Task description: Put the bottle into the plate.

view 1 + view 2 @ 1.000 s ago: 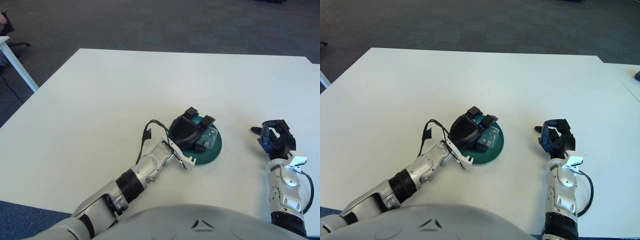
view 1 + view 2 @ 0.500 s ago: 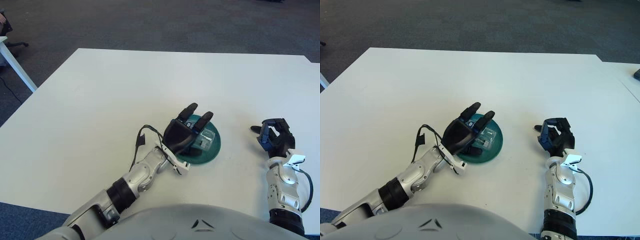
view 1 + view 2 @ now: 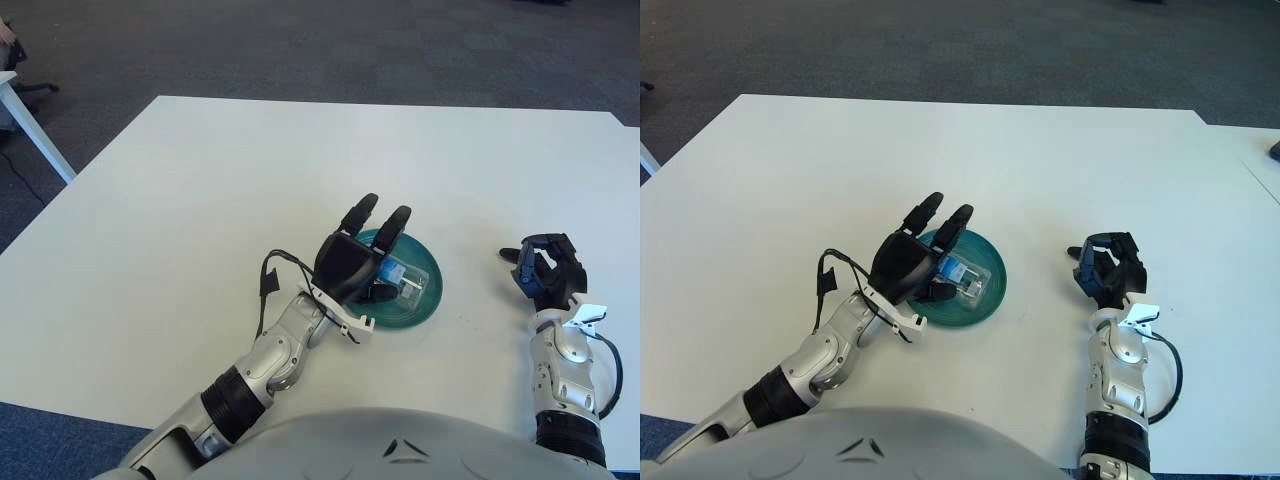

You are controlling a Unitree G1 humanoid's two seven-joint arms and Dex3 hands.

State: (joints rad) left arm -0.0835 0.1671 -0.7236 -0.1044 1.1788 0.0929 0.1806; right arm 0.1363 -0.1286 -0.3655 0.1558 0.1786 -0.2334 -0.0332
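A clear plastic bottle with a blue label lies on its side in the round green plate near the table's middle. My left hand hovers over the plate's left half with its fingers spread straight and nothing in them. The bottle lies partly under that hand, between the fingers and thumb. My right hand shows at the right of the plate, off to the side over the table, fingers curled and holding nothing.
The white table stretches wide behind and to the left of the plate. Dark carpet lies beyond its far edge. A white table leg stands at the far left.
My left hand has let go of the bottle, spread its fingers and drawn back to the left and up. The bottle still lies partly hidden under that hand in the plate. The right hand has hardly moved.
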